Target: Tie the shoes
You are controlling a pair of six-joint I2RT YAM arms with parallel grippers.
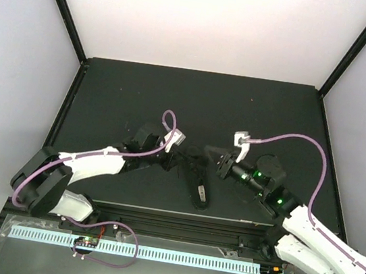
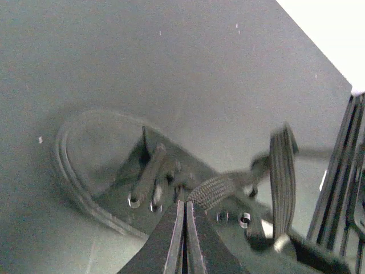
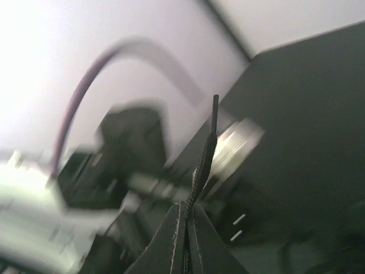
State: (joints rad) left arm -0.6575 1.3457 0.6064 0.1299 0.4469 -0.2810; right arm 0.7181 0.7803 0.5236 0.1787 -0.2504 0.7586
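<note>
A small black shoe lies on the dark mat between the two arms, a pale patch on its insole. In the left wrist view the shoe shows its opening and metal eyelets. My left gripper is shut at the eyelet rows, with a woven black lace pinched at its tips and running off to the right. My right gripper is shut on the other lace, whose stiff end sticks up past the fingers. From above, the left gripper and the right gripper flank the shoe's far end.
The black mat is bounded by white walls with black corner posts. Purple cables loop above both wrists. A metal rail with a pale strip runs along the near edge by the arm bases.
</note>
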